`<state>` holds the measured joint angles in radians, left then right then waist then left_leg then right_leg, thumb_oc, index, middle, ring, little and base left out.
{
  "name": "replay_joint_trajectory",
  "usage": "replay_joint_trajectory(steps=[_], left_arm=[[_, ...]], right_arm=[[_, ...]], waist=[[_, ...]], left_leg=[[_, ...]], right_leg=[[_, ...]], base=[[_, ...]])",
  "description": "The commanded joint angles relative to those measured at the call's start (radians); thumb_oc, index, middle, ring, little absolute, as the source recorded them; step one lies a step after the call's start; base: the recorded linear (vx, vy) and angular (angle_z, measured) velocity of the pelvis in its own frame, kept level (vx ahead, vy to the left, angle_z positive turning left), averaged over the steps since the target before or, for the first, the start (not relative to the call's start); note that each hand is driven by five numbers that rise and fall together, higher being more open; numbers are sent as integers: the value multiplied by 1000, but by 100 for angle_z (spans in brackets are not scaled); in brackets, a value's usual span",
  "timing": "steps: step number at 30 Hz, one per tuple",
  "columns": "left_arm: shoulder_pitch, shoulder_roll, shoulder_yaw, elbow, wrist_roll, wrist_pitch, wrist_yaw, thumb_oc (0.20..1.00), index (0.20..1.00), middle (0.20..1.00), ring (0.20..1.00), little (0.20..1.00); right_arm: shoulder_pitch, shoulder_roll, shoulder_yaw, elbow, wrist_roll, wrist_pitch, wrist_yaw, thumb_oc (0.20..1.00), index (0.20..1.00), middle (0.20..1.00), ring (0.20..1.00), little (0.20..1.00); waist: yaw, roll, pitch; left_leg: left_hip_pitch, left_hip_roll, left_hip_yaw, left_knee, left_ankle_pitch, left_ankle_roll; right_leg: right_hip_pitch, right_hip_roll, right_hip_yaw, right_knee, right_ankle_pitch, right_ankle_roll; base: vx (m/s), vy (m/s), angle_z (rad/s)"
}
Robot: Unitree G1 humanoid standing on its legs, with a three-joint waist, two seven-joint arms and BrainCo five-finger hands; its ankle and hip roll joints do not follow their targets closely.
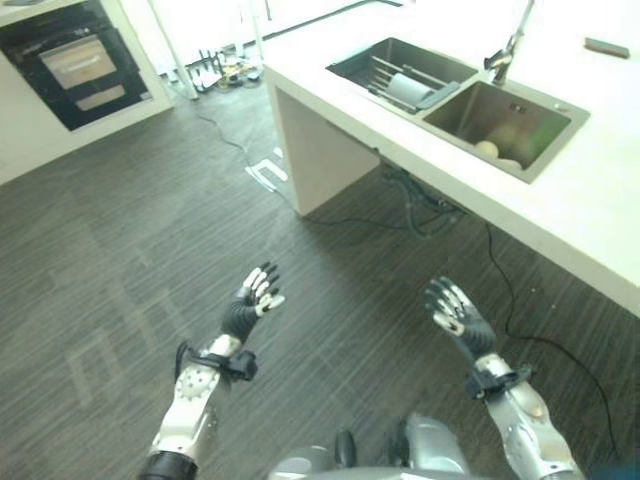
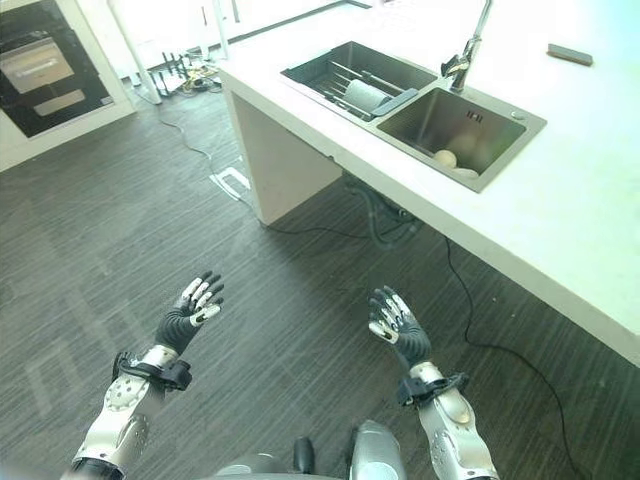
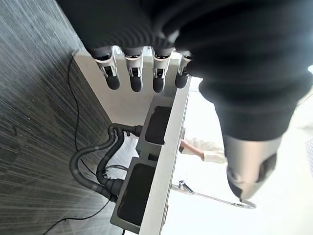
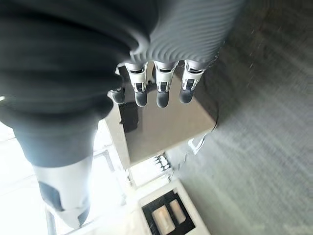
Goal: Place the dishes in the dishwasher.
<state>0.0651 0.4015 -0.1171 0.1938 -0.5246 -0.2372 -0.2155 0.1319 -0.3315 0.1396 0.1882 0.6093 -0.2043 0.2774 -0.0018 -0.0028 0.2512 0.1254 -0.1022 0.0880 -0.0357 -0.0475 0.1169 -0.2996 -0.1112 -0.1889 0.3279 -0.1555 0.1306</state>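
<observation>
Left eye view is showing both hands hovering over the dark wood-grain floor point(image 1: 110, 260), well short of the white desk point(image 1: 600, 190) that is carrying the double sink. The left hand point(image 1: 252, 300) and the right hand point(image 1: 455, 312) are both holding nothing, their fingers straight and loosely spread, palms turned partly toward each other.

The things in the sink are lying ahead and to the right of both hands: pale round objects point(image 1: 497, 150) are sitting in the deep right basin point(image 1: 535, 115), near its front wall, while a pale rounded dish point(image 1: 408, 90) is resting on the rack in the shallower left basin point(image 1: 385, 60). The faucet point(image 1: 503, 60) is standing behind the divider between the basins.

Judging by the layout, the right hand is lying nearer the dish. The desk's front edge is running diagonally between hands and sink, so any reach is having to clear that edge first. Open floor is giving plenty of room to step closer.
</observation>
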Motion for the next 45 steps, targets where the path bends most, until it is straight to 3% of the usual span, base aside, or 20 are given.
replay_joint_trajectory(steps=[1, 3, 8, 9, 12, 13, 17, 19, 22, 24, 25, 27, 28, 31, 32, 36, 38, 41, 43, 45], left_arm=[[23, 25, -5, -100, 28, -34, 29, 1000, 1000, 1000, 1000, 1000], [26, 11, -25, -92, 49, -48, 39, 1000, 1000, 1000, 1000, 1000], [32, 0, -31, -91, 52, -52, 17, 1000, 1000, 1000, 1000, 1000], [34, -9, -30, -97, 34, -58, 9, 1000, 1000, 1000, 1000, 1000], [30, -23, -26, -95, 25, -58, -19, 1000, 1000, 1000, 1000, 1000], [28, -26, -25, -90, 28, -63, -25, 1000, 1000, 1000, 1000, 1000], [17, -32, -40, -81, 15, -81, -11, 1000, 1000, 1000, 1000, 1000], [21, -23, -40, -92, -11, -82, 5, 1000, 1000, 1000, 1000, 1000], [21, -22, -30, -91, -4, -84, -9, 1000, 1000, 1000, 1000, 1000], [-9, -4, -45, -64, -6, -80, -28, 1000, 1000, 1000, 1000, 1000], [-40, 4, -69, -47, 13, -79, -24, 1000, 1000, 1000, 1000, 1000], [-59, 9, -81, -47, 35, -71, -6, 1000, 1000, 1000, 1000, 1000], [-61, 17, -81, -43, 35, -72, 14, 1000, 1000, 1000, 1000, 1000], [-32, 30, -37, -53, 42, -63, 26, 1000, 1000, 1000, 1000, 1000], [-28, 31, -30, -53, 46, -65, 30, 1000, 1000, 1000, 1000, 1000], [-23, 35, 8, -63, 28, -58, 97, 1000, 1000, 1000, 1000, 1000], [-17, 26, 29, -67, 12, -74, 151, 1000, 1000, 1000, 1000, 1000], [-36, 20, 44, -50, 7, -116, 210, 1000, 1000, 1000, 1000, 1000], [-39, -4, 51, -33, 22, -155, 226, 1000, 1000, 1000, 1000, 1000], [-41, -8, 59, -35, 26, -184, 226, 1000, 1000, 1000, 1000, 1000]], right_arm=[[-33, 1, -24, -33, 10, -49, 46, 1000, 1000, 1000, 1000, 1000], [-35, 9, -12, -27, 7, -48, 29, 1000, 1000, 1000, 1000, 1000], [-52, 0, -2, -19, 4, -58, -1, 1000, 1000, 1000, 1000, 1000], [-52, -15, -11, -27, -3, -43, -5, 1000, 1000, 1000, 1000, 1000], [-51, -31, -14, -11, -19, -51, -16, 1000, 1000, 1000, 1000, 1000], [-53, -33, -16, -3, -19, -55, -16, 1000, 1000, 1000, 1000, 1000], [-70, -46, -24, 21, -33, -55, -11, 1000, 1000, 1000, 1000, 1000], [-74, -56, -16, 26, -32, -62, -12, 1000, 1000, 1000, 1000, 1000], [-61, -64, -22, 24, -32, -71, -9, 1000, 1000, 1000, 1000, 1000], [-42, -63, -38, 27, -23, -69, -27, 1000, 1000, 1000, 1000, 1000], [-24, -49, -51, 28, 3, -68, -24, 1000, 1000, 1000, 1000, 1000], [-8, -34, -55, 26, -5, -75, -13, 1000, 1000, 1000, 1000, 1000], [4, -18, -59, 22, -23, -72, 7, 1000, 1000, 1000, 1000, 1000], [2, 12, -54, 16, -40, -63, 35, 1000, 1000, 1000, 1000, 1000], [-1, 15, -51, 14, -44, -59, 37, 1000, 1000, 1000, 1000, 1000], [-21, 22, -21, -14, -60, -19, 8, 1000, 1000, 1000, 1000, 1000], [-28, 16, -10, -9, -64, -3, 4, 1000, 1000, 1000, 1000, 1000], [-19, 10, -9, 28, -62, -11, -10, 1000, 1000, 1000, 1000, 1000], [-25, 12, -4, 68, -81, 7, -31, 1000, 1000, 1000, 1000, 1000], [-37, 0, 1, 122, -101, 24, -46, 1000, 1000, 1000, 1000, 1000]], waist=[[-18, -2, 7], [-21, 0, -5], [-23, -3, -26], [-29, -9, -34], [-18, -10, -22], [-14, -9, -17], [-15, 13, -6], [-6, 33, -4], [-6, 38, -5], [-32, 44, -13], [-42, 37, -13], [-44, 30, -11], [-38, 26, -10], [-3, 30, -12], [2, 32, -13], [13, 29, -14], [17, 22, -9], [-12, 13, 3], [-4, 13, -3], [-10, 3, -2]], left_leg=[[19, 26, -15, -15, -63, -37], [36, 31, 7, 4, -89, -45], [20, 30, 18, 138, -141, -66], [-12, 34, 43, 327, -181, -90], [-158, 68, 39, 607, -80, -138], [-194, 79, 32, 625, -64, -140], [-171, 178, 30, 405, -7, -155], [-154, 259, -72, 198, 73, -198], [-137, 317, -126, 132, 79, -217], [-123, 308, -65, 140, 35, -216], [-129, 276, -49, 174, 3, -201], [-134, 245, -38, 199, -26, -178], [-135, 210, -19, 212, -53, -147], [-121, 190, 73, 207, -81, -113], [-118, 190, 92, 200, -82, -108], [-89, 160, 179, 144, -84, -81], [-72, 132, 201, 118, -87, -79], [-104, 106, 143, 153, -80, -92], [-118, 106, 154, 190, -86, -99], [-139, 96, 163, 297, -136, -102]], right_leg=[[116, 2, -52, -63, 205, 32], [138, -10, -93, -87, 170, 11], [207, 8, -85, -139, 118, -30], [223, -3, -96, -127, 90, -60], [263, -2, -84, -119, 51, -106], [271, -1, -74, -116, 45, -111], [303, 0, -26, -97, 8, -97], [319, -2, 38, -96, -13, -70], [321, -43, 91, -64, -39, -42], [306, -109, 79, -31, -35, -8], [305, -155, 77, -29, -11, 17], [300, -192, 69, -29, 11, 34], [291, -225, 53, -22, 47, 36], [272, -255, -51, 26, 94, 29], [269, -252, -69, 39, 95, 29], [261, -126, -157, 87, 33, 21], [230, -91, -214, 90, 60, 24], [256, 13, -128, -17, -6, -32], [274, -2, -150, -42, -14, -45], [282, -10, -134, -81, -13, -64]], base=[[279, -45, 1], [347, -129, 3], [243, -101, 33], [234, -42, -9], [158, -2, -6], [185, 173, -16], [234, 369, -36], [266, 516, -49], [205, 502, -62], [235, 761, -48], [185, 615, 10], [136, 491, 32], [108, 465, -5], [41, 333, -41], [-13, 271, -93], [-6, 178, -77], [-9, 119, -26], [3, -51, -11], [2, -33, 54], [19, 6, 18]])
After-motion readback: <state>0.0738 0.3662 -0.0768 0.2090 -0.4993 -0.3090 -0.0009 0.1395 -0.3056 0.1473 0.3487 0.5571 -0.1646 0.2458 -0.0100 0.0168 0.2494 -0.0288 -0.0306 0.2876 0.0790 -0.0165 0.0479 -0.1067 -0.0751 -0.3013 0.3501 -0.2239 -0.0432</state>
